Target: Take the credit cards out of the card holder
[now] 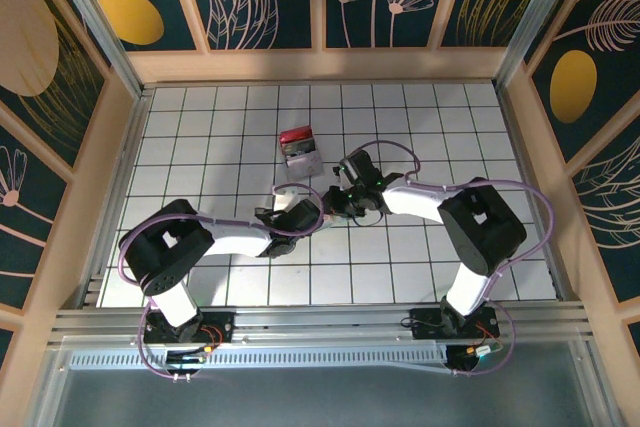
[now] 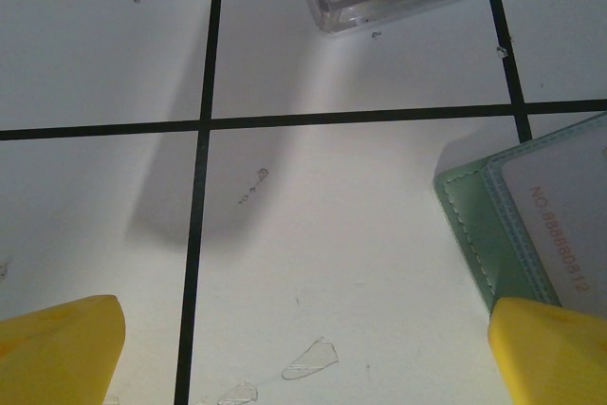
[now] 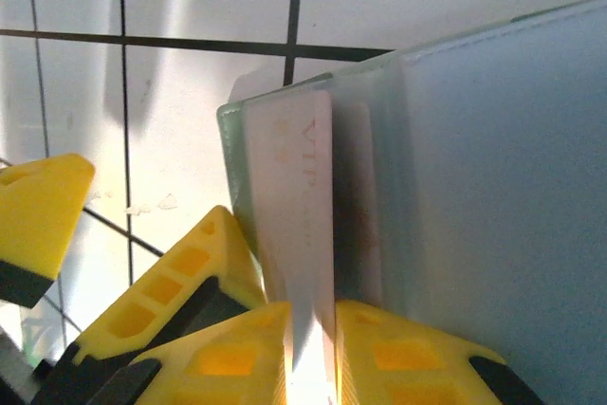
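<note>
My right gripper (image 3: 308, 362) pinches the card (image 3: 299, 196) by the edge; I judge it stiff, slippery; left gripper (image 2: 308, 348) stands wide by the soft holder (image 2: 469, 225).

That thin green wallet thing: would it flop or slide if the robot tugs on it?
Probably floppy: the card holder looks thin, soft and stitched. Likely light too, so it may slide on the smooth table or lift when the card in the right gripper gets pulled.
</note>
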Robot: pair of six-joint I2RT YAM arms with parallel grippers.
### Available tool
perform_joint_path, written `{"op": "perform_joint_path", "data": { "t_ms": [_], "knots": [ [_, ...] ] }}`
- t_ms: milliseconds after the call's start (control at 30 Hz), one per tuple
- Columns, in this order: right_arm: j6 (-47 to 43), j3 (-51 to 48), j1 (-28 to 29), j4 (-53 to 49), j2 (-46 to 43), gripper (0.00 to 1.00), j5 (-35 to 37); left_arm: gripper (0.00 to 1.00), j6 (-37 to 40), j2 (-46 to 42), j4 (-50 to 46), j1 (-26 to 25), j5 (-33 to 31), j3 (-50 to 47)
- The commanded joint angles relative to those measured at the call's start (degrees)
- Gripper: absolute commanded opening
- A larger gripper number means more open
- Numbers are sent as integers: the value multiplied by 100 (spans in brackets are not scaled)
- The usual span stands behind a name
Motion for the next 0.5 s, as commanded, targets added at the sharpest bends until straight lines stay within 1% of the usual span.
{"op": "perform_joint_path", "data": {
  "t_ms": [0, 233, 467],
  "knots": [
    [157, -120, -38, 555, -155, 19, -552, 99, 49, 208, -214, 17, 119, 21],
    [136, -130, -72, 596, -113, 17, -602, 99, 58, 212, -236, 15, 127, 47],
    [148, -260, -186, 693, -368, 15, -709, 99, 47, 248, -297, 14, 98, 72]
  ]
}}
